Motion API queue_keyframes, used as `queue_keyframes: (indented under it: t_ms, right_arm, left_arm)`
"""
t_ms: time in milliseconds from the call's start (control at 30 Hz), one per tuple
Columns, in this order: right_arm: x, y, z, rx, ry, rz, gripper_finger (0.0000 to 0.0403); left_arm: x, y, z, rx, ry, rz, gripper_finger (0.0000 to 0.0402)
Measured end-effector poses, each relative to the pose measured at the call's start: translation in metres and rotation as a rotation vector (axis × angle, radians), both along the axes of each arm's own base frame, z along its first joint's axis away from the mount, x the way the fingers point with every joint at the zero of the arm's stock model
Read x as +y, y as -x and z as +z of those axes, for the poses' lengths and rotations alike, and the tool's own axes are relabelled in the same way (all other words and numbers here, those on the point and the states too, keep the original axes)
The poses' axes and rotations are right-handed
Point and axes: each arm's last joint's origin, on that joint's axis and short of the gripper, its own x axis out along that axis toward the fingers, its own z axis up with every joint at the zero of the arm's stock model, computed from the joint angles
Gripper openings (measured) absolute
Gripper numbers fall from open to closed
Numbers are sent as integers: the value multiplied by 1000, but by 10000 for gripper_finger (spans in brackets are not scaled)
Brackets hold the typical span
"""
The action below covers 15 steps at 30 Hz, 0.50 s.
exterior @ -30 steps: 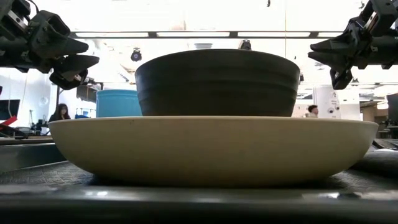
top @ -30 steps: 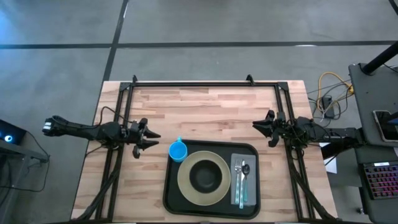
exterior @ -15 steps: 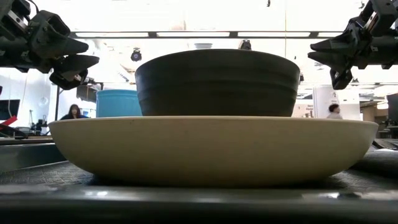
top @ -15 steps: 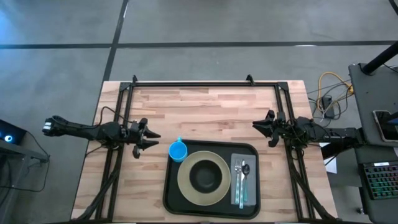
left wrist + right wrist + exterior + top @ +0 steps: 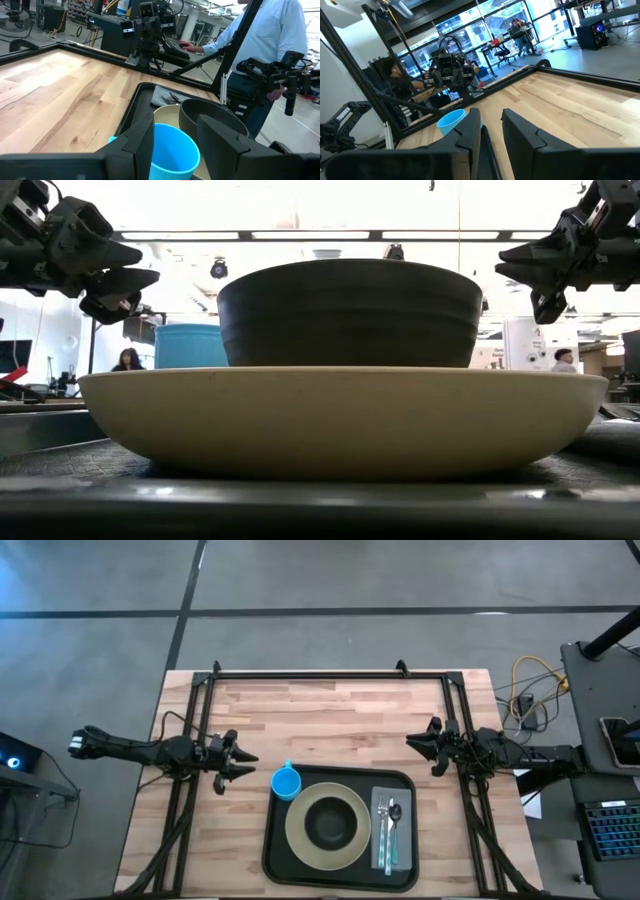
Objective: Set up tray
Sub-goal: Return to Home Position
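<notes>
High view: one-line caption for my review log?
Tray carries bowl on plate and cutlery on grey napkin, blue cup at its corner; left gripper hovers part open and right gripper nearly shut.

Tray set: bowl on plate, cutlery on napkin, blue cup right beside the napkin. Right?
Not quite. The blue cup sits at the tray's left edge, across the plate from the napkin, as the high view shows. Bowl on plate and cutlery on napkin hold.

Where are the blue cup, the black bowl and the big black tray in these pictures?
blue cup [image 5: 286, 783]: high view, on its open mouth.
black bowl [image 5: 329, 825]: high view, on its inner bottom.
tray [image 5: 275, 865]: high view, on a bare corner of its floor.
</notes>
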Motion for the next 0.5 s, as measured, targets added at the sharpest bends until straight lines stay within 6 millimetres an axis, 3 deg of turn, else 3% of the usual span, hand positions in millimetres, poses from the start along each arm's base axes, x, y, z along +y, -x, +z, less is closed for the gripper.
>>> queue_keyframes:
  t_ms: [500]
  right_arm:
    - [0, 0, 0, 0, 0, 0, 82]
  left_arm:
    - [0, 0, 0, 0, 0, 0, 131]
